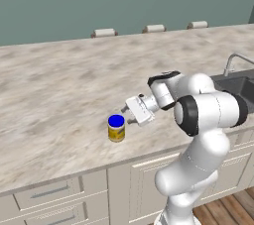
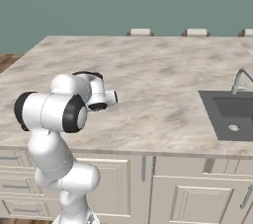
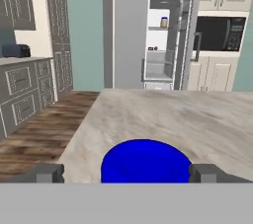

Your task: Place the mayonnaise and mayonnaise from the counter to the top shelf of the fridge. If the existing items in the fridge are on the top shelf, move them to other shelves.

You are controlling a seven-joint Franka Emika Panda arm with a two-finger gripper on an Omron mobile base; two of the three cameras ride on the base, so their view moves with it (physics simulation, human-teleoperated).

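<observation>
**Now closing in on the second mayonnaise jar**

Right at the tool, the gripper [image 1: 128, 115] stands spread wide and holds nothing; in the hand view its two fingertips [image 3: 49, 173] sit either side of a bright blue lid, with a clear gap to it only on the left. That lid belongs to the mayonnaise jar [image 1: 116, 128] standing upright on the counter [image 1: 59, 90], near its front edge and just left of the gripper in the left base view. Whether the fingers are low enough to flank the jar's body I cannot tell.

Farther off, across the room, the fridge [image 3: 148, 40] stands with its right door open. Another jar [image 3: 164, 22] already sits on the top shelf [image 3: 159, 28], and small dark items [image 3: 154, 49] lie on a shelf below.

Judging from this, the pick of the remaining jar is in hand. Next the gripper likely needs to settle around the jar, press shut on it, then lift.
</observation>
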